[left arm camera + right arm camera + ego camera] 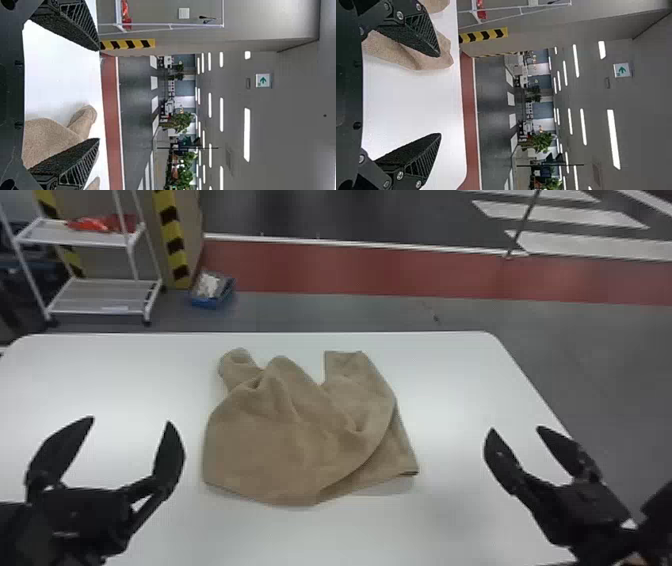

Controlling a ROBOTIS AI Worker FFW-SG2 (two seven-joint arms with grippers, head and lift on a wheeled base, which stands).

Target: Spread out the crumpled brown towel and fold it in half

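Note:
The brown towel (295,435) lies crumpled on the white table, with humps and folds along its far side and a flap showing from beneath at its right. My left gripper (131,422) stands open to the towel's left, apart from it. To the towel's right, near the table edge, my right gripper (515,430) is open and holds nothing. In the left wrist view, part of the towel (47,138) shows beyond the left gripper (99,95). The right wrist view has the towel (411,55) behind one finger of the right gripper (440,95).
The white table (120,385) extends on both sides of the towel. Past its far edge stand a white shelf rack (100,285) with red items and, on the floor, a blue box (212,290). A striped post (172,240) rises beside the rack.

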